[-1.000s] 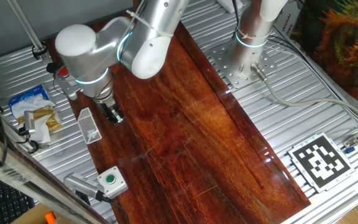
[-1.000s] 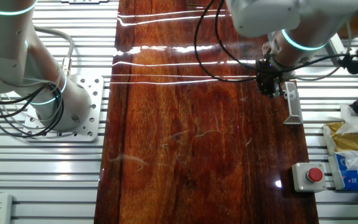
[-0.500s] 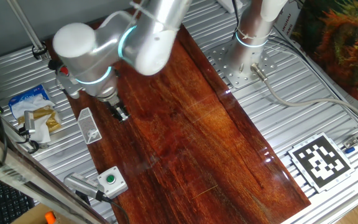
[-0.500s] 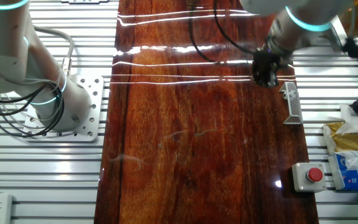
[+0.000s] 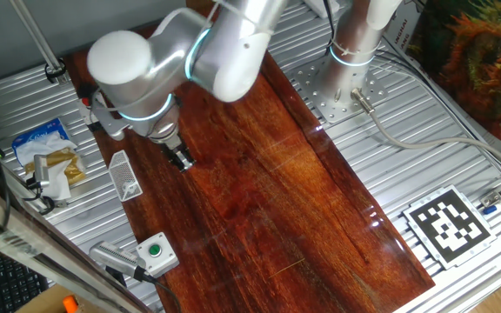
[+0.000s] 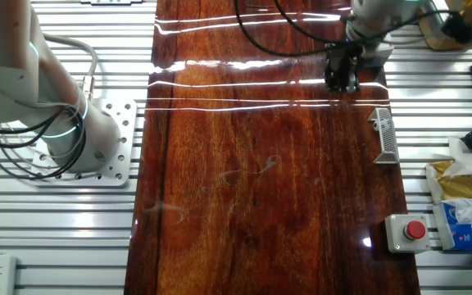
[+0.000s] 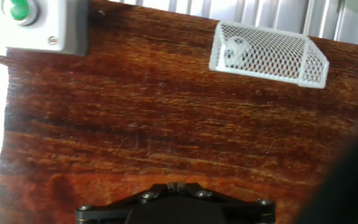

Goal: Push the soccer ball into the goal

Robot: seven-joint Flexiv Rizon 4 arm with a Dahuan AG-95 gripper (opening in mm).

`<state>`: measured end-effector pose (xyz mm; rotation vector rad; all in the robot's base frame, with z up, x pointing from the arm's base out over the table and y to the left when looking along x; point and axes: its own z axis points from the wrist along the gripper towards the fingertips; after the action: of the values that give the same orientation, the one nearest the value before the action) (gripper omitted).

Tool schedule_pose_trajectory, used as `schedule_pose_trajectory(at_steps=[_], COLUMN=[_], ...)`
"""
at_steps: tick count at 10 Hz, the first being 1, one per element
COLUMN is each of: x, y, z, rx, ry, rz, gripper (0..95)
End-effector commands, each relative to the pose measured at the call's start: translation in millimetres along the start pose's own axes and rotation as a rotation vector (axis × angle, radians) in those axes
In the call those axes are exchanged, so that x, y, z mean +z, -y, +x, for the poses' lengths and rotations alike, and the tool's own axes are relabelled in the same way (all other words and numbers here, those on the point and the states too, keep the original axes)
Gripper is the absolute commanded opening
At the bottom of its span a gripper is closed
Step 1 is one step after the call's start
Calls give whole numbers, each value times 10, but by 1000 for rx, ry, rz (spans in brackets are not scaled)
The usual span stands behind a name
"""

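The ball (image 7: 235, 50) sits inside the goal (image 7: 267, 53); job looks done. Gripper (image 5: 181, 159) hangs apart, its jaws closed; backing off looks next.

In the hand view the gripper (image 7: 176, 202) shows as a dark shape cut off at the 6 o'clock edge; its fingertips are closed together. The soccer ball (image 7: 235, 52) is half veiled behind the mesh of the goal (image 7: 266, 55), and in one fixed view it is small but can be made out. The green button box (image 7: 39, 25) is cropped at 11 o'clock. A dark blur fills the 4 o'clock corner.
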<state>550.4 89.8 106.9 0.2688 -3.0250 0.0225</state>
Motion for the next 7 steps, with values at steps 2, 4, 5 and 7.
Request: schedule_pose_trajectory(at_steps=[2, 4, 5, 7], x=[-97, -152, -160, -160], y=[-250, -367, -380, -381], z=[211, 285, 291, 292], rx=[9, 10, 8, 6], ry=[8, 10, 10, 11], rz=[6, 4, 4, 4], gripper=[0, 0, 0, 0])
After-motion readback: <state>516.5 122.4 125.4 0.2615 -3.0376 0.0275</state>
